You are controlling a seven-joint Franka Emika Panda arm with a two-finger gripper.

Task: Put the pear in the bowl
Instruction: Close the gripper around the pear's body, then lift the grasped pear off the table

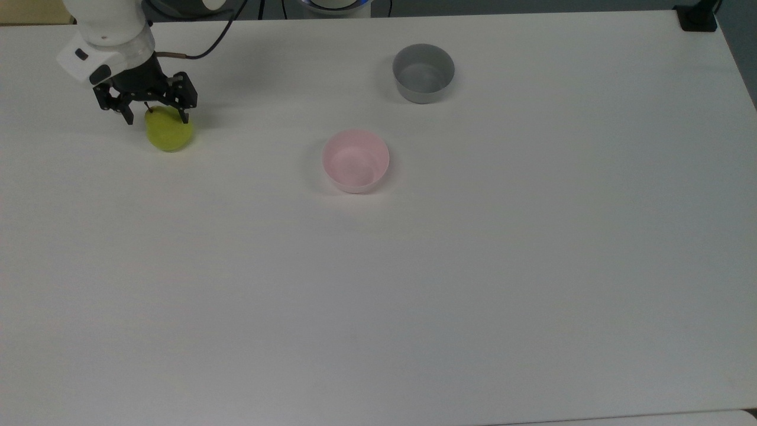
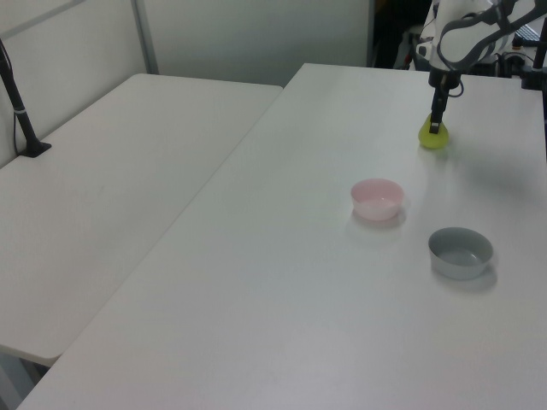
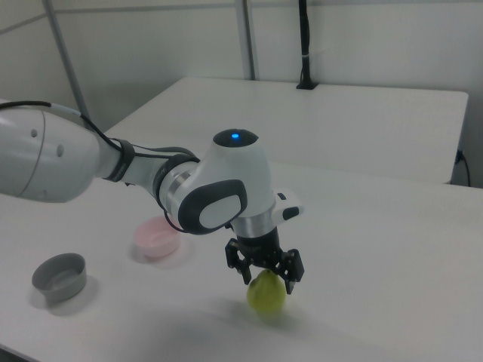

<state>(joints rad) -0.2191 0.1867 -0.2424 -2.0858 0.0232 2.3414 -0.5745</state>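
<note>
1. The white table point(image 1: 473, 296) carries everything, and the pink bowl point(image 1: 356, 161) near its middle serves as the landmark. Wide bare tabletop lies all round the bowl, and most of it runs toward the top view's bottom edge.
2. The pear point(image 1: 169, 131) stands on the table well to the top view's left of the bowl, nearer the table's left and far edges than the bowl is. Bare surface lies between pear and bowl.
3. The gripper point(image 1: 157, 118) hangs straight over the pear, its black fingers spread wide to either side of the pear's narrow top. In the right view the fingertips point(image 3: 290, 285) flank the upper part of the fruit point(image 3: 266, 292). Whether they touch it, I cannot tell.
4. By count there is one pear, one pink bowl, one grey bowl point(image 1: 423, 72) and one arm.
5. The grey bowl stands apart from the pink bowl, beyond it toward the table's far edge and a little to the top view's right. It is off the line from pear to pink bowl.
6. In the left view a second white table point(image 2: 111, 196) adjoins on the left view's left, far from the pink bowl point(image 2: 377, 198), with a black post point(image 2: 21, 111) standing on it. A black clamp point(image 1: 698, 18) sits at the main table's far right corner in the top view.
</note>
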